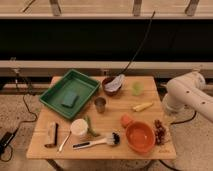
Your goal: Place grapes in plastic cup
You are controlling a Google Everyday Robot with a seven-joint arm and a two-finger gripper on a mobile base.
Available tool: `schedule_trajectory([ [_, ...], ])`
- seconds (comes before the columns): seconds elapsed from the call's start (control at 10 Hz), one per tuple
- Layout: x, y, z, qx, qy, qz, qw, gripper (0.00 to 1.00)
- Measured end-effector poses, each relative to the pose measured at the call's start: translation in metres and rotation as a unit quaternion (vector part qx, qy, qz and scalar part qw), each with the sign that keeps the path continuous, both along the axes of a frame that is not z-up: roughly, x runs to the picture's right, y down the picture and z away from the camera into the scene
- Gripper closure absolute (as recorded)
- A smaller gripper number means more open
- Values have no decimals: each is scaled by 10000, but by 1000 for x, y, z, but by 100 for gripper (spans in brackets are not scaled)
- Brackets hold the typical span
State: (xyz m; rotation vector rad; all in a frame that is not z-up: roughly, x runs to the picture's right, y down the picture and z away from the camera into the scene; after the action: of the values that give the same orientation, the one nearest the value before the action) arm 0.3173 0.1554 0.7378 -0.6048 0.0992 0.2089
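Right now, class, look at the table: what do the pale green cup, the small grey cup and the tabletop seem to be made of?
Pale green cup: likely plastic, translucent. Grey cup: probably metal, dull grey sheen. Tabletop: wood by its pale tan, matte look. The gripper shows at the end of the white arm, right of the table.
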Motion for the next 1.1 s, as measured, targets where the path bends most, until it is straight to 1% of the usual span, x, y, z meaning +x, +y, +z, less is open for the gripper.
schedule_trajectory([
  [0.2, 18, 16, 15, -112, 252, 353, 9990, 35],
  [0.3, 22, 19, 19, -147, 302, 462, 9984, 35],
  [0.5, 31, 26, 27, -287, 344, 772, 9960, 35],
  [0.6, 31, 30, 29, -344, 332, 864, 9951, 35],
  [0.9, 26, 49, 37, -556, 337, 1133, 9914, 35],
  [1.1, 17, 58, 40, -681, 311, 1199, 9900, 35],
])
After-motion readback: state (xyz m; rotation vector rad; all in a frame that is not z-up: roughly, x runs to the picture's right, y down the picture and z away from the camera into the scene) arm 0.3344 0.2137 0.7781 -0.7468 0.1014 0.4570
